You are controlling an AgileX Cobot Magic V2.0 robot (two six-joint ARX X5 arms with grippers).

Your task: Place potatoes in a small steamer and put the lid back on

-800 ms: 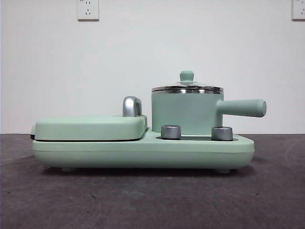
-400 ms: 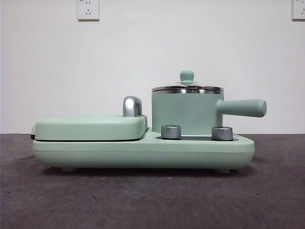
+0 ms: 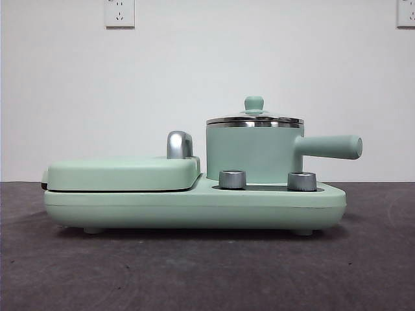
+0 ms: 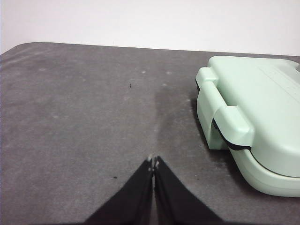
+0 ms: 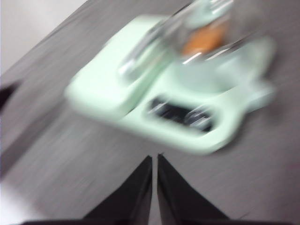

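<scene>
— Where was the potato?
— An orange blur inside the pot, right of centre, lid on.
— The claws?
— Left claw and right claw were closed, empty.

Dark grey table carries apparently only the mint-green cooker base

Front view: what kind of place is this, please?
Probably a test bench, not a real kitchen: one mint-green cooker stands alone on a dark table before a bare white wall with sockets.
</scene>
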